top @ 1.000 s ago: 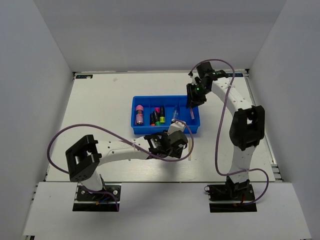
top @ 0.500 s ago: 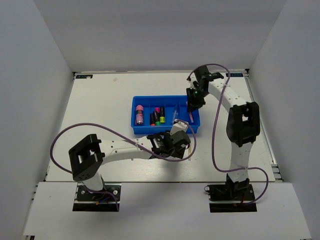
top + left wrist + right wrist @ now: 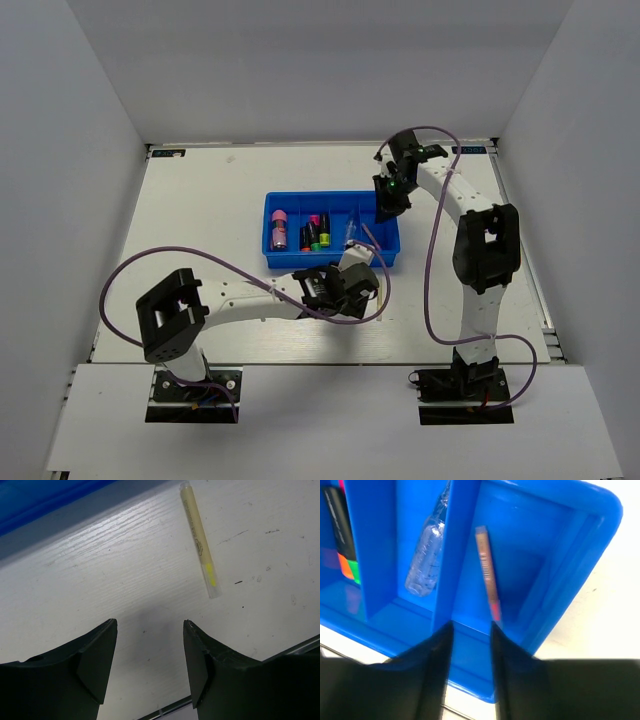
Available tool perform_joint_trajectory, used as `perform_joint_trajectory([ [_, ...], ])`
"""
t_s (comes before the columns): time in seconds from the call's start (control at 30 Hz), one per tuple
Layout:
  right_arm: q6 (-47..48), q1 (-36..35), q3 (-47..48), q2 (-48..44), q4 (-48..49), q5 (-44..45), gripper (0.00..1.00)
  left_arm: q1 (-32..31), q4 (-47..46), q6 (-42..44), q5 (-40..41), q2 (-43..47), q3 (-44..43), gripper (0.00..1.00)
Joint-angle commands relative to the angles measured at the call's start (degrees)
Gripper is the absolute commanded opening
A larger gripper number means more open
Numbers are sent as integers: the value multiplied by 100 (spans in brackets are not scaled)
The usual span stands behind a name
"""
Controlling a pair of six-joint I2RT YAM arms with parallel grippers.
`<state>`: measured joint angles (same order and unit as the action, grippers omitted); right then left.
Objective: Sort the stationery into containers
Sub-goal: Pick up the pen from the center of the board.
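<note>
The blue tray (image 3: 275, 252) lies mid-table with four compartments. A pink-ended highlighter (image 3: 279, 230) is in the leftmost one, and several highlighters (image 3: 316, 233) fill the second. A clear tube-like thing (image 3: 425, 555) lies in the third. A reddish pen (image 3: 487, 572) rests in the rightmost compartment, just ahead of my right gripper (image 3: 471, 625), which is nearly closed and holds nothing. My left gripper (image 3: 150, 622) is open over bare table in front of the tray. A pale yellow pen (image 3: 200, 540) lies on the table ahead and to the right of it, untouched.
White walls close in the table on three sides. Purple cables (image 3: 215, 262) loop from both arms, one crossing just in front of the tray. The table's front edge (image 3: 165, 707) runs just under the left fingers.
The right gripper lowered the reddish pen into the rightmost compartment and let it go. The left arm shifted a little toward the right.
</note>
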<state>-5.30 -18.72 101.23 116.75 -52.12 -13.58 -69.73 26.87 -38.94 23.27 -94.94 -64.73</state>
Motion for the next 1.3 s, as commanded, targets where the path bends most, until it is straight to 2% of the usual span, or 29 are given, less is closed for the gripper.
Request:
perform_joint_trajectory([
  [0.0,-32,17,-16,-126,96,5,13,-32,-42,-52,90,344,83,66],
  [0.03,-50,9,-24,-126,105,22,3,-40,-33,-35,99,344,83,66],
  [0.07,-59,0,-16,-117,79,22,4,-40,-42,-35,90,344,83,66],
  [0.13,-68,17,2,-126,61,22,16,-40,-68,-35,99,344,92,66],
  [0.17,-50,0,-15,-143,70,-4,34,-32,-42,-44,99,362,92,66],
  [0.2,-41,9,-24,-161,70,-56,39,-40,-42,-44,99,344,92,66],
  [0.27,-6,18,-120,-336,61,-266,42,-40,-59,-26,90,318,66,62],
  [0.3,20,35,-182,-424,61,-328,36,-40,-85,9,73,266,31,60],
  [0.33,116,26,-217,-521,105,-381,25,-40,-103,61,64,187,-48,58],
  [0.37,213,18,-400,-939,192,-321,0,-49,-95,97,20,116,-170,56],
  [0.43,310,9,-909,-1493,368,-75,0,-40,-95,263,-50,-129,-390,47],
  [0.47,397,35,-1104,-1906,595,230,0,-40,-103,290,-42,-200,-565,45],
  [0.5,433,26,-1758,-2345,859,581,0,-23,-121,343,-50,-270,-645,45],
  [0.53,668,61,-1982,-2750,1105,1020,13,-5,-138,404,-50,-497,-890,45],
  [0.57,749,140,-2211,-2928,1194,1207,62,12,-191,405,-94,-578,-962,45],
  [0.6,828,80,-2831,-3295,1352,1522,66,30,-148,422,-164,-761,-1032,53],
  [0.63,968,157,-2993,-3455,1310,1525,61,74,-165,405,-173,-955,-1268,57],
  [0.67,987,176,-3152,-3918,1283,1508,1,109,-165,370,-208,-1026,-1322,59],
  [0.8,952,334,-4416,-4897,1352,1420,0,179,-147,238,-252,-1571,-1700,63],
  [0.87,891,387,-4698,-5265,1371,1420,5,188,-130,142,-287,-1781,-1797,63],
  [0.93,768,448,-4988,-5618,1485,1420,5,206,-86,80,-279,-1870,-1885,63],
  [1.27,565,694,-5131,-5909,1573,1420,5,197,-16,-61,-86,-2380,-2149,59],
])
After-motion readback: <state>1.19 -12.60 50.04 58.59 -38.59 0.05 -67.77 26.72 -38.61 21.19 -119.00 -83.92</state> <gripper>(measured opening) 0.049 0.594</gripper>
